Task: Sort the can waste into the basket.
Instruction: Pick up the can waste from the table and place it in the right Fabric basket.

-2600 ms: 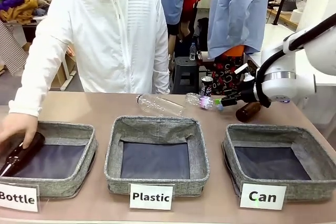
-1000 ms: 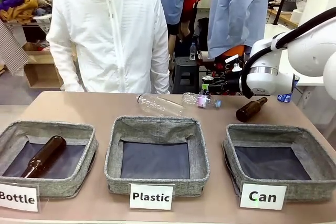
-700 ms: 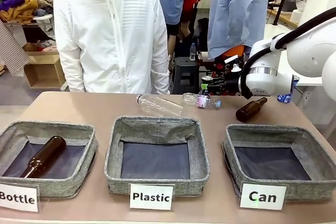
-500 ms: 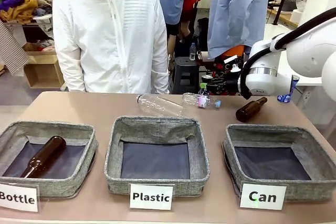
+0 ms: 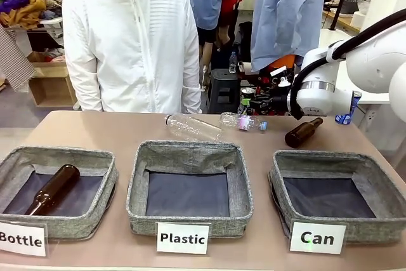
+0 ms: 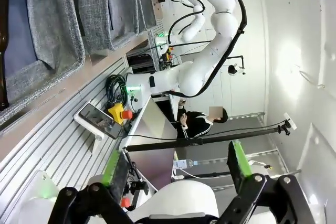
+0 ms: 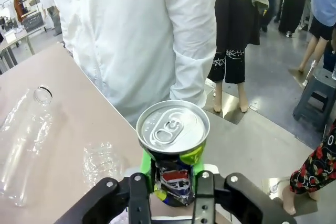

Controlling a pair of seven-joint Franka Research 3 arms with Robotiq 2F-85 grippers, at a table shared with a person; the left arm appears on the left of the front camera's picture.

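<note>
The black can (image 7: 173,127) sits upright in the right hand (image 7: 172,180). The hand's two fingers are closed on the can's lower body, and the silver top with its pull tab stands clear above the green pads. In the front view the can hangs in the air over the counter's (image 5: 120,132) far edge, well apart from the basket (image 5: 330,158) marked "Can", which is at the near right and has nothing in it.

It is probably empty, so it should be light. Its thin walls would dent under a hard squeeze, and its smooth skin could slip. Holding it across the round body, as now, looks the safest way, with only modest pressure. A low release should keep it from bouncing off the soft rim.

A brown bottle (image 5: 302,132) lies on its side between the can and the basket. Two clear bottles (image 5: 193,127) lie on the counter to its left. A blue can (image 5: 344,117) seems to stand behind the right arm, but it is partly hidden.

The left hand (image 6: 176,166) is off to the side. Its fingers are spread wide apart and hold nothing.
</note>
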